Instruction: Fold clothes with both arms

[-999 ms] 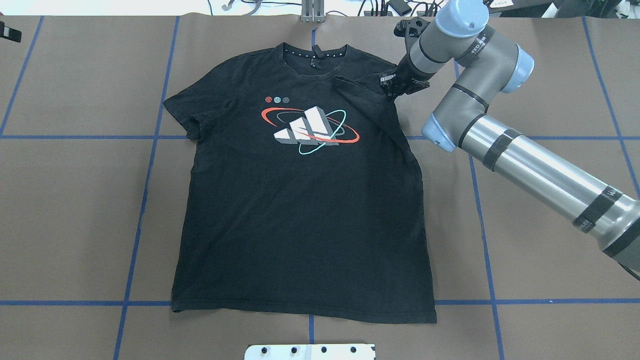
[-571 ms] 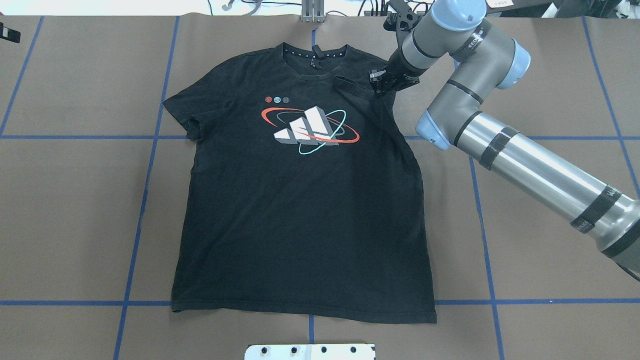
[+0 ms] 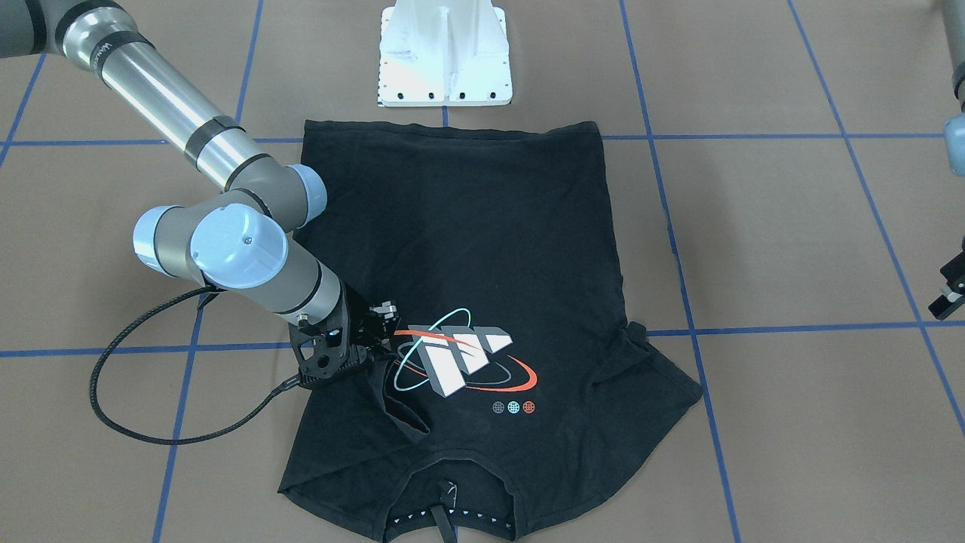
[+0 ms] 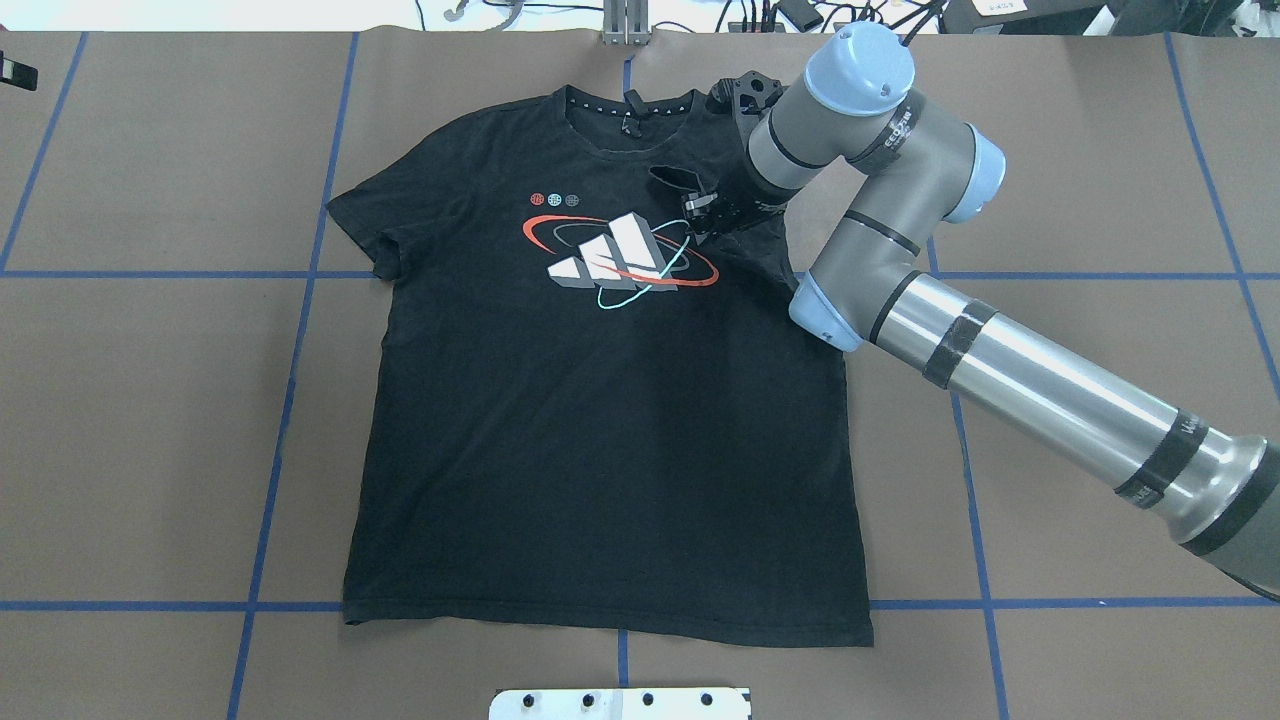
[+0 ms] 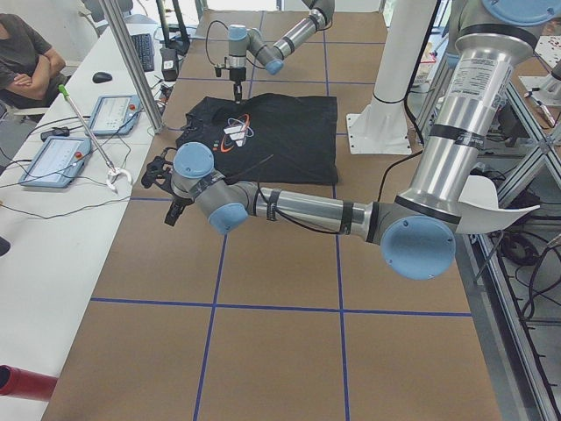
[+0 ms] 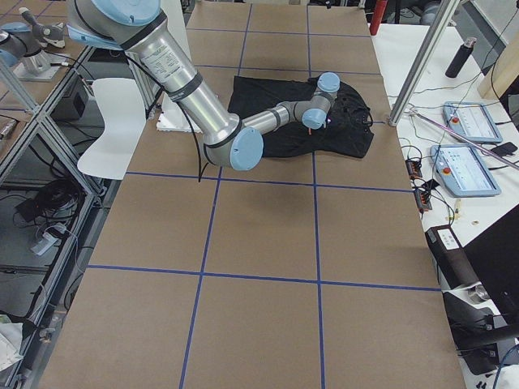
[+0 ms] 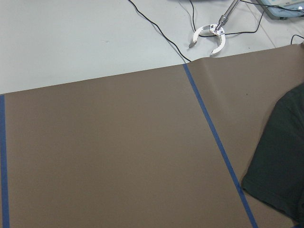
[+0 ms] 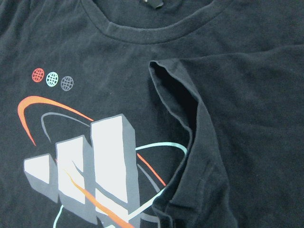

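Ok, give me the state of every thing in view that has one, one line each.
T-shirt: printed side up, body spread flat, not yet folded.
right-side sleeve: lifted and folded inward over the chest.
left-side sleeve: lying flat, unfolded.
right claw: shut on the right-side sleeve, low over the chest.
left claw: clear of the T-shirt, holding nothing visible; open or shut cannot be told.

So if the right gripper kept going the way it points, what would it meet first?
The T-shirt: the right gripper points down at the folded-over sleeve beside the chest graphic, so that fabric comes first, then the table. Its height is unclear.
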You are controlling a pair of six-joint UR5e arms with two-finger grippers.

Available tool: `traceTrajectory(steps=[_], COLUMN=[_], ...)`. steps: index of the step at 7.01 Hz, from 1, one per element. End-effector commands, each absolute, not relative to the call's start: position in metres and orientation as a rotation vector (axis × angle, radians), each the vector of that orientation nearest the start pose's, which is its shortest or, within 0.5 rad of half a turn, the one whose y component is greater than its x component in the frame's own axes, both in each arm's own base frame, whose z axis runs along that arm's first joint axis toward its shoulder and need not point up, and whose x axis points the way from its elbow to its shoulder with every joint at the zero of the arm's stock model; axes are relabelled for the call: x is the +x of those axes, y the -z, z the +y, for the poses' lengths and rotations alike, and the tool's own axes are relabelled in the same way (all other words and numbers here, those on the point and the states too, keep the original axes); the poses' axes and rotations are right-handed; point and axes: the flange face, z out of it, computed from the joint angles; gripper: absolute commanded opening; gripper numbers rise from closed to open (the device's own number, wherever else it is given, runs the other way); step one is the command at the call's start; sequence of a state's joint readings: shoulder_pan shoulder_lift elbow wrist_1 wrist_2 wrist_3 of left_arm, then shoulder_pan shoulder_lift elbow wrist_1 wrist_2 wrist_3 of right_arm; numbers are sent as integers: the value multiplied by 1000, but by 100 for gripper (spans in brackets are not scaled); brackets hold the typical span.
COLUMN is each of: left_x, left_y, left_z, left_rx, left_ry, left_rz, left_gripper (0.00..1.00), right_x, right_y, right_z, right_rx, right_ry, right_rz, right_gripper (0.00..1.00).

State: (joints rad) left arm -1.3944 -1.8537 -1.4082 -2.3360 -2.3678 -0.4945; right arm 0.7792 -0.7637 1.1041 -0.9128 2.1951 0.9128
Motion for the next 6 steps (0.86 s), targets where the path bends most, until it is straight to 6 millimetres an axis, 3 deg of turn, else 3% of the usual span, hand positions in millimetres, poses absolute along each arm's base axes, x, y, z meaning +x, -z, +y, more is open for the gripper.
traceTrajectory(steps=[1,2,4,6], left_x=[48,50,50,54], left_y=[-492,-491,-487,-489], left_z=[-625,-626,-627,-630], left_rx=[542,542,546,529], left_ry=[-69,-69,-71,-49], left_rz=[972,973,974,982], left_gripper=[99,99,99,99], right_x=[-527,-527,-518,-477], right_y=[-280,-278,-272,-252], right_z=[-601,-599,-604,-629], right_rx=[191,178,185,147], right_ry=[229,232,223,182], right_rz=[-1113,-1124,-1132,-1182], right_gripper=[92,100,100,100])
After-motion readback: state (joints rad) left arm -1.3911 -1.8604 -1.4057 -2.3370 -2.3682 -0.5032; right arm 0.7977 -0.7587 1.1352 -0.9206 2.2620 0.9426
